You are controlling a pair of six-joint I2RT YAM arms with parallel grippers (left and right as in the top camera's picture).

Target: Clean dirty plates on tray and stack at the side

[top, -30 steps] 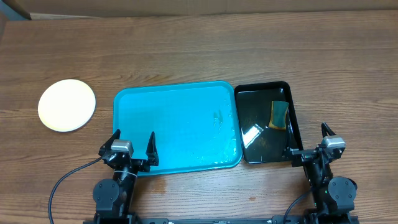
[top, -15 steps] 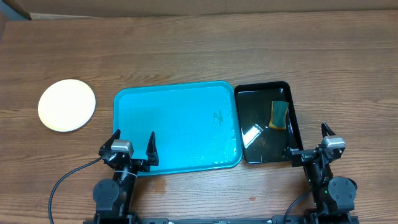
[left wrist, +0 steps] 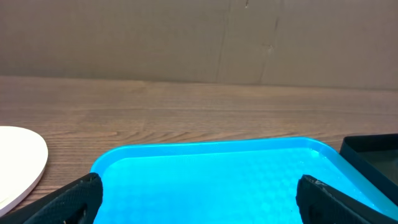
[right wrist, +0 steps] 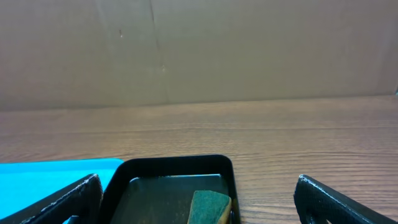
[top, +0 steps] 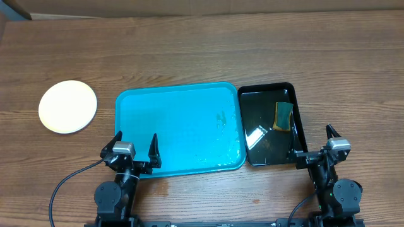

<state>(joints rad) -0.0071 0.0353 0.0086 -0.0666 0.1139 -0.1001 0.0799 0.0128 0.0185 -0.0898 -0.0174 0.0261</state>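
The turquoise tray (top: 178,128) lies in the middle of the table with nothing on it; it also shows in the left wrist view (left wrist: 211,180) and at the left edge of the right wrist view (right wrist: 37,174). A stack of plates (top: 68,106), pale on top, sits on the table to the tray's left, and its edge shows in the left wrist view (left wrist: 18,162). How many plates are in the stack cannot be told. My left gripper (top: 135,146) is open and empty at the tray's near edge. My right gripper (top: 313,144) is open and empty by the black tray's near right corner.
A glossy black tray (top: 270,123) sits against the turquoise tray's right side and holds a green and yellow sponge (top: 283,116), also seen in the right wrist view (right wrist: 208,208). A cardboard wall (left wrist: 199,37) stands behind the table.
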